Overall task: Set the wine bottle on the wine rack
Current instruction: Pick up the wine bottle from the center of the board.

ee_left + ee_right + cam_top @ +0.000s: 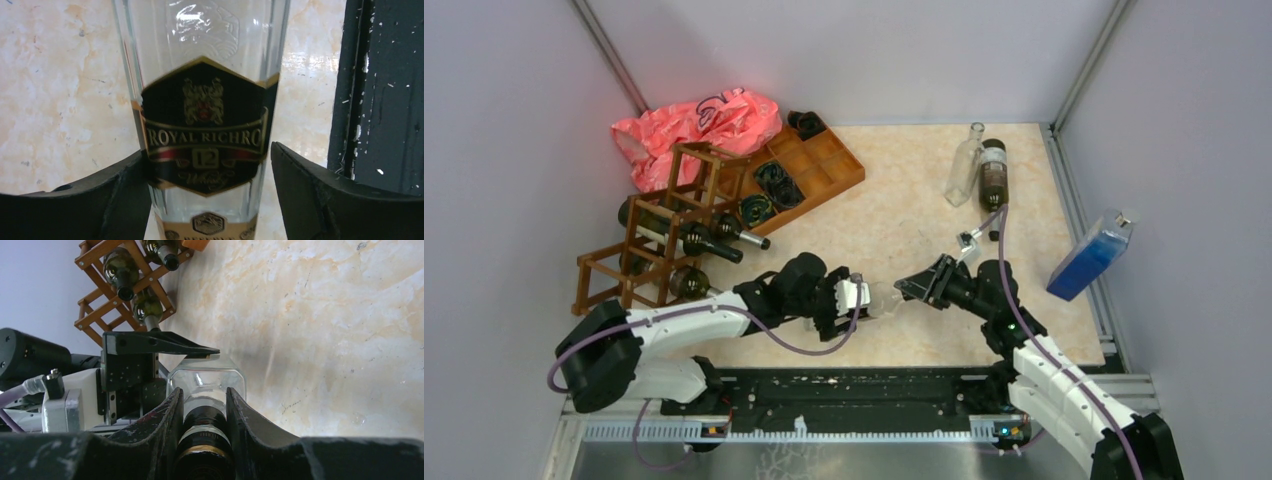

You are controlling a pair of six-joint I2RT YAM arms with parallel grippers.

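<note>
A clear glass whisky bottle (pixel 882 298) with a black and gold label is held tilted between my two grippers, near the table's front middle. My right gripper (pixel 916 287) is shut on its dark capped neck (pixel 205 427). My left gripper (pixel 856 300) is open around the bottle's body (pixel 202 60): one finger (pixel 125 195) touches the glass, the other (pixel 310 190) stands a little off it. The dark brown wooden wine rack (pixel 659 235) stands at the left and holds three dark bottles. It also shows in the right wrist view (pixel 100 315).
An orange-brown compartmented tray (pixel 814 165) and a pink plastic bag (pixel 694 125) lie behind the rack. A clear bottle (pixel 964 165) and a dark bottle (pixel 992 175) lie at the back right. A blue bottle (pixel 1089 258) leans at the right edge.
</note>
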